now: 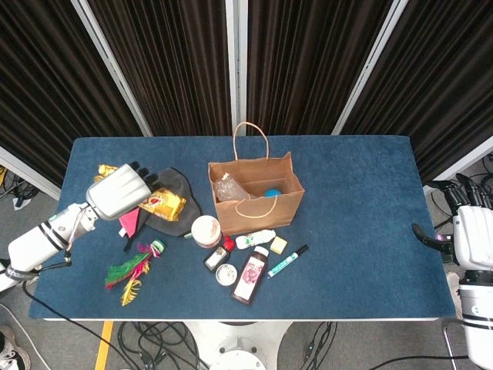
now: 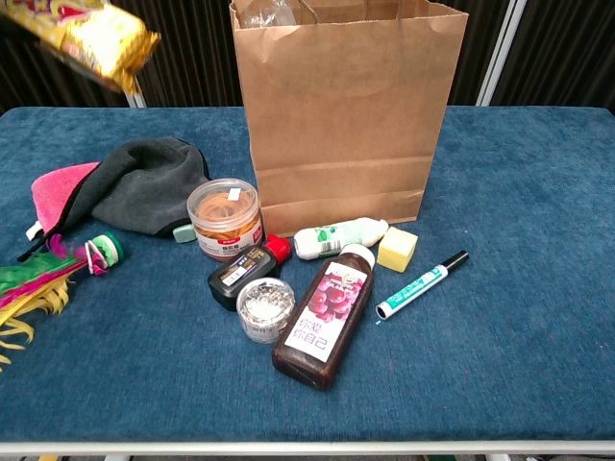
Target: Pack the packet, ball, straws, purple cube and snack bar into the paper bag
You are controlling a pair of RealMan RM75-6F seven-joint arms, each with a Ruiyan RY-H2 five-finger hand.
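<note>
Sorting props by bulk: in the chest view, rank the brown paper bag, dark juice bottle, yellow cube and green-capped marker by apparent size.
1. Brown paper bag
2. Dark juice bottle
3. Green-capped marker
4. Yellow cube

The marker and cube are close.

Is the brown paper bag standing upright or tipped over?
Upright. The brown paper bag stands on its base on the blue table, its open top upward with handles raised.

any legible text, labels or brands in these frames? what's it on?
Nothing reads cleanly.
Snack bar in left hand: red lettering on gold wrapper, blurred.
Juice bottle: label with Chinese characters, too small to read.
Marker: print on barrel, too small.
White bottle, dark bottle: labels unreadable.
Paper bag: no print visible.
</note>
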